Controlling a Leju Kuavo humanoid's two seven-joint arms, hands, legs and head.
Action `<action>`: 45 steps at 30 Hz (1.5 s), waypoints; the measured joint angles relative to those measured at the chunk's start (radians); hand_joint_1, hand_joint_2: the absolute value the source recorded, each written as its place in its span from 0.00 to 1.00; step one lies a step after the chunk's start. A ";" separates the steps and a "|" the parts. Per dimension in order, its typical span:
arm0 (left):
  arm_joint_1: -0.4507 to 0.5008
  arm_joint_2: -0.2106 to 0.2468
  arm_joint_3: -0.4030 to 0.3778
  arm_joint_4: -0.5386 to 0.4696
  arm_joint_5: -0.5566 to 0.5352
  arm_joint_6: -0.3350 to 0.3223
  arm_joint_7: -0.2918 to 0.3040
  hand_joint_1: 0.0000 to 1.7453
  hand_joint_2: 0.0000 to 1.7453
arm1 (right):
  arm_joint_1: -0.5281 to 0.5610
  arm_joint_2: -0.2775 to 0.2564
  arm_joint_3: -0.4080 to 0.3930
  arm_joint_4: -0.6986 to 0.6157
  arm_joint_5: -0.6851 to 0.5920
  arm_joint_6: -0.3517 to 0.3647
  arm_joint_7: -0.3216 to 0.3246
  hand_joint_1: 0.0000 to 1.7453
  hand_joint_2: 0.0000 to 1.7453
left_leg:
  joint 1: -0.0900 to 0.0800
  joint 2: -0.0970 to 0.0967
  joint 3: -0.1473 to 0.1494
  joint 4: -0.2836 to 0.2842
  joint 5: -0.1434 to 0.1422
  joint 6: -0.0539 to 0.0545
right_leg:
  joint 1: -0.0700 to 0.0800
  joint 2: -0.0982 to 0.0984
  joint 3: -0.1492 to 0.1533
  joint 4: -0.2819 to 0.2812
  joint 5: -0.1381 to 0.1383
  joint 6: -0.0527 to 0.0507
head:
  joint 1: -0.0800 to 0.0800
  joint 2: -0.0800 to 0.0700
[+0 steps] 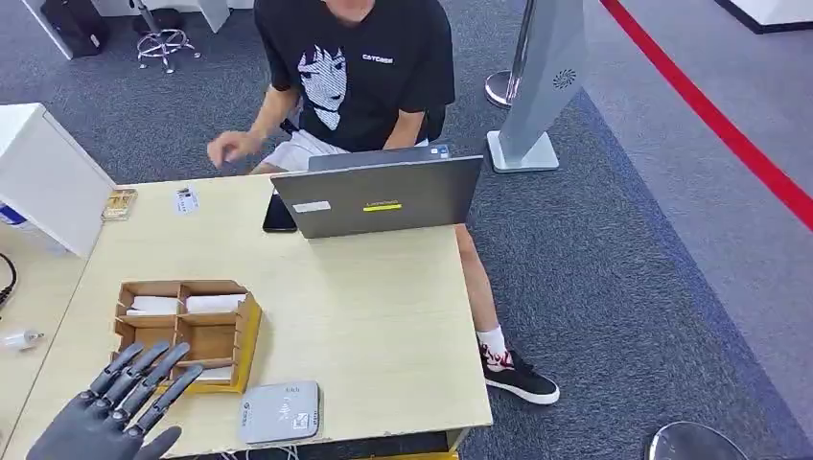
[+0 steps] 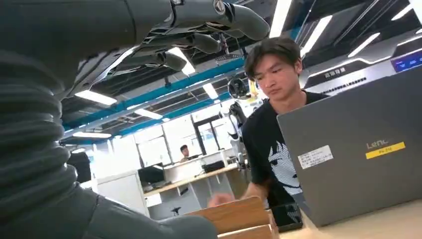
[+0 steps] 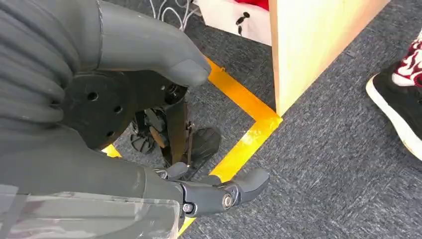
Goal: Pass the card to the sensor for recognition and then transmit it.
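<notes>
The wooden counter [image 1: 383, 316] is carrying a card box [image 1: 187, 328] and grey sensor [image 1: 280, 412]; my left robot hand [image 1: 120, 402] is hovering released beside the box. My right robot hand [image 3: 164, 124] is hanging released over carpet.

1. the left hand [image 1: 120, 402] hovers with fingers spread over the near left corner of the table [image 1: 383, 316], just beside the wooden organizer [image 1: 187, 326].
2. the grey sensor box [image 1: 280, 412] lies at the near edge, right of the hand and just beside the organizer's near right corner.
3. bare tabletop runs from the organizer right to the table's right edge.
4. the open laptop [image 1: 388, 196] stands across the far edge, a black phone [image 1: 278, 216] beside it, a person [image 1: 355, 67] behind.
5. a white box [image 1: 48, 182] walls the far left.
</notes>
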 joint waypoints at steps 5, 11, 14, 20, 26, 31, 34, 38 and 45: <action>0.005 0.006 0.000 0.001 -0.066 0.019 0.116 0.00 1.00 | 0.001 0.002 -0.010 -0.004 -0.001 0.001 0.007 0.00 1.00 | 0.000 0.000 0.000 0.000 0.000 0.000 | 0.000 0.000 0.000 0.000 0.000 0.000 | 0.000 0.000; -0.010 -0.063 0.047 0.123 -0.070 0.040 0.202 0.00 1.00 | 0.001 0.002 -0.010 -0.005 0.019 -0.003 0.029 0.00 1.00 | 0.000 0.000 0.000 0.000 0.000 0.000 | 0.000 0.000 0.000 0.000 0.000 0.000 | 0.000 0.000; -0.005 -0.114 0.087 0.180 -0.051 0.081 0.188 0.00 1.00 | 0.001 0.002 -0.010 -0.004 0.021 -0.006 0.036 0.00 1.00 | 0.000 0.000 0.000 0.000 0.000 0.000 | 0.000 0.000 0.000 0.000 0.000 0.000 | 0.000 0.000; 0.005 -0.167 0.133 0.223 -0.025 0.088 0.179 0.00 1.00 | 0.001 0.002 -0.011 -0.004 0.026 -0.013 0.037 0.00 1.00 | 0.000 0.000 -0.001 0.000 0.000 0.000 | 0.000 0.000 0.000 0.000 0.000 0.000 | 0.000 0.000; 0.032 -0.263 0.214 0.272 0.031 0.090 0.103 0.00 1.00 | 0.001 0.002 -0.013 -0.004 0.034 -0.013 0.035 0.00 1.00 | 0.000 0.000 -0.001 0.000 0.000 0.000 | 0.000 -0.001 0.000 0.000 0.000 0.000 | 0.000 0.000; 0.026 -0.302 0.268 0.322 0.043 0.086 0.080 0.00 1.00 | 0.000 0.003 -0.013 0.004 0.034 -0.044 0.002 0.00 1.00 | 0.000 -0.001 -0.001 0.000 0.000 0.000 | 0.000 -0.001 0.000 0.000 0.000 0.000 | 0.000 0.000; 0.018 -0.315 0.285 0.337 0.045 0.083 0.074 0.00 1.00 | -0.001 0.003 -0.013 0.009 0.030 -0.055 -0.003 0.00 1.00 | 0.000 -0.001 -0.001 0.000 0.000 0.000 | 0.000 -0.001 0.000 0.000 0.000 0.000 | 0.000 0.000; 0.005 -0.340 0.309 0.368 0.043 0.081 0.043 0.00 1.00 | -0.004 0.003 -0.014 0.019 0.024 -0.061 -0.003 0.00 1.00 | 0.000 -0.001 -0.001 0.000 0.000 0.000 | 0.000 -0.001 0.000 0.000 0.000 0.000 | 0.000 0.000; -0.026 -0.368 0.344 0.436 -0.010 0.105 0.022 0.00 1.00 | -0.013 0.003 -0.014 0.043 0.010 -0.110 -0.015 0.00 1.00 | 0.000 -0.001 -0.001 0.000 0.000 0.000 | 0.000 -0.002 0.000 0.000 0.000 0.000 | 0.000 0.000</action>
